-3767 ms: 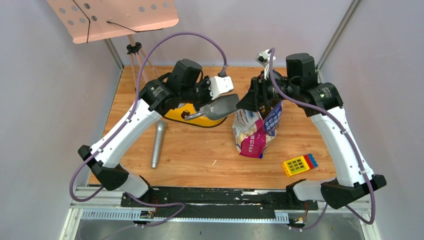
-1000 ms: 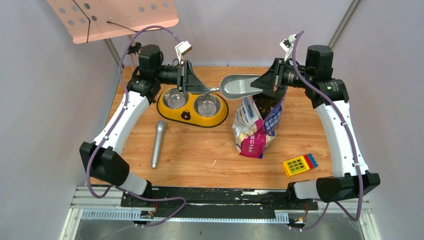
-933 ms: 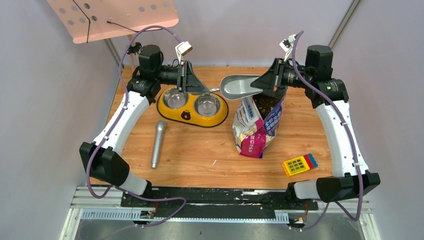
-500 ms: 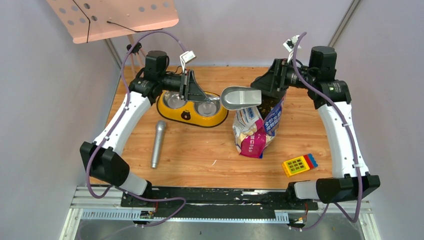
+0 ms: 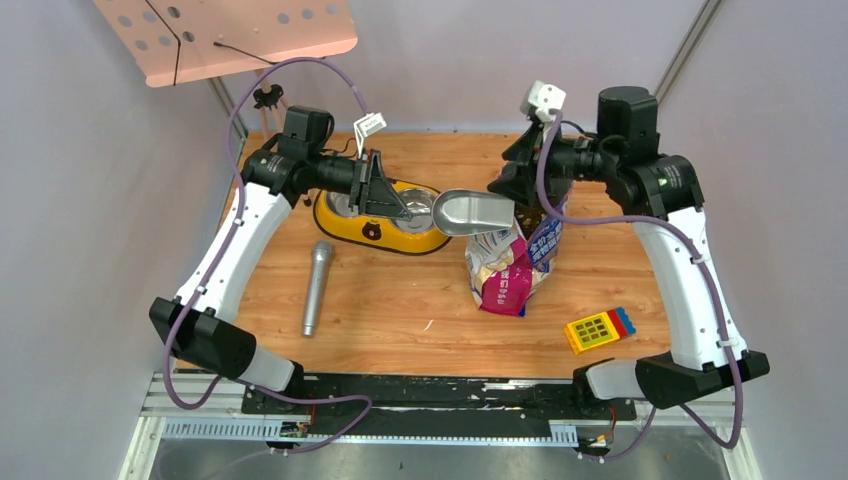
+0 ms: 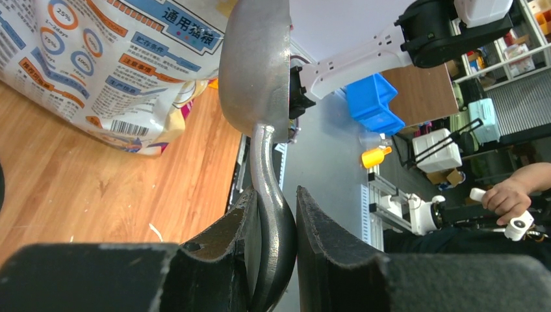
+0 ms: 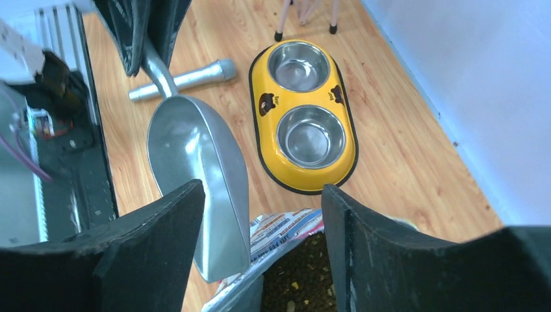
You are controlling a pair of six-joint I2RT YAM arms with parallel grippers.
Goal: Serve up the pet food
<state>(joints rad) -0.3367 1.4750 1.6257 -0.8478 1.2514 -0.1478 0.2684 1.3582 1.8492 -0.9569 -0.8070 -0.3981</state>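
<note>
The pet food (image 7: 302, 276) is dark brown kibble, visible inside the open mouth of the glossy cat-food bag (image 5: 510, 265) that stands right of centre. My left gripper (image 5: 397, 205) is shut on the handle of the grey metal scoop (image 5: 472, 212). The scoop's empty bowl hangs just left of the bag's top. In the left wrist view the handle (image 6: 271, 214) sits pinched between both fingers. My right gripper (image 7: 263, 192) stands open above the bag's mouth, with the bag's rim (image 7: 286, 234) below its fingers and nothing held. The yellow double-bowl feeder (image 7: 305, 117) has both steel bowls empty.
A silver microphone (image 5: 318, 287) lies left of centre. A yellow toy with coloured keys (image 5: 598, 328) sits front right. A pink perforated stand (image 5: 225, 35) rises at the back left on thin legs. Grey walls close in both sides.
My right gripper opened and let go of the scoop's bowl, and stayed over the bag's mouth. My left arm moved the scoop a little, keeping it between the feeder and the bag.
</note>
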